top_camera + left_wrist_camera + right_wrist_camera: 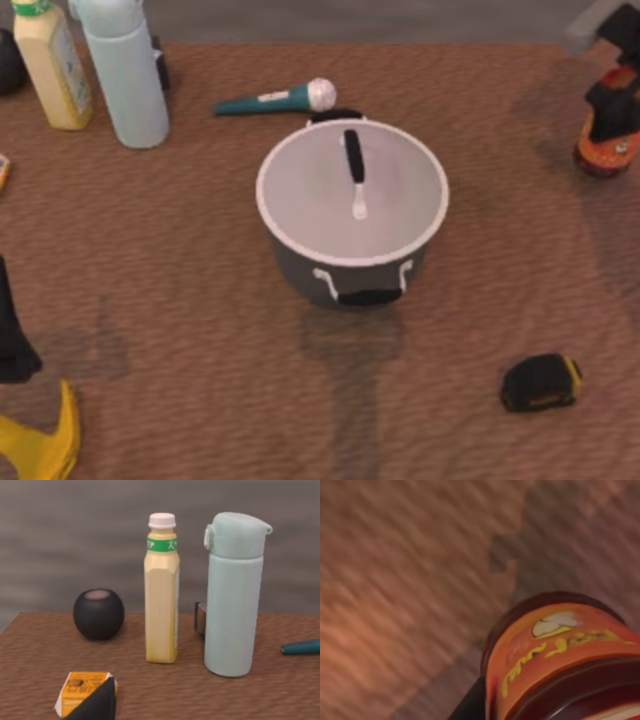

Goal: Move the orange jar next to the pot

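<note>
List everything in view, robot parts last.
Pot: 1, dark grey, pale lid, table centre.
Orange jar: 1, far right edge, under the right gripper.
Squeeze bottle: 1, pale yellow, far left.
Tall bottle: 1, light blue, beside it.
Microphone: 1, teal, behind pot.
Tape measure: 1, black-yellow, near right.
Ball: 1, black, far left.
Small carton: 1, orange-white, left edge.
Yellow object: 1, near-left corner.
Right gripper: black, on the jar.
Left gripper: black, left edge.

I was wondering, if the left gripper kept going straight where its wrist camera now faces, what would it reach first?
Probably the small orange-and-white carton just ahead of the left gripper; beyond it stand the yellow squeeze bottle and the light-blue bottle. Depth is unclear.
</note>
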Robot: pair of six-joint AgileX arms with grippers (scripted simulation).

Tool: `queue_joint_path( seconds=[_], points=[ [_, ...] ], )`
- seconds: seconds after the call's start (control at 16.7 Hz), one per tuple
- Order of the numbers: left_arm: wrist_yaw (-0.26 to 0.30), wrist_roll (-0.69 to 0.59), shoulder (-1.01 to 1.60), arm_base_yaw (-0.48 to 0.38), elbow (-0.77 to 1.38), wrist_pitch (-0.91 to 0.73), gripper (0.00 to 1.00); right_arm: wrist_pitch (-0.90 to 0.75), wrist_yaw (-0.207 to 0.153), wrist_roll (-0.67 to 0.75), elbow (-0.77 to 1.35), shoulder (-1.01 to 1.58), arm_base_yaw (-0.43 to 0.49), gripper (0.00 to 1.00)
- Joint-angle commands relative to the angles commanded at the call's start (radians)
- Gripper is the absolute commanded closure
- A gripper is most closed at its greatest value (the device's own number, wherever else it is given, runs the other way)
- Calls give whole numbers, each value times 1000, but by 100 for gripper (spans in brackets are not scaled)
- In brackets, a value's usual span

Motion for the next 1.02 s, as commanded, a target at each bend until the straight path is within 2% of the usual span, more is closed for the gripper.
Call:
queue_joint_path(
  seconds=[0.48, 1.02],
  points=[
    [0, 0, 0, 0, 0, 0, 0, 11, -3, -4, -418, -405, 9, 100],
    [0, 0, 0, 0, 0, 0, 0, 17, 3, 33, -461, -438, 14, 100]
  ],
)
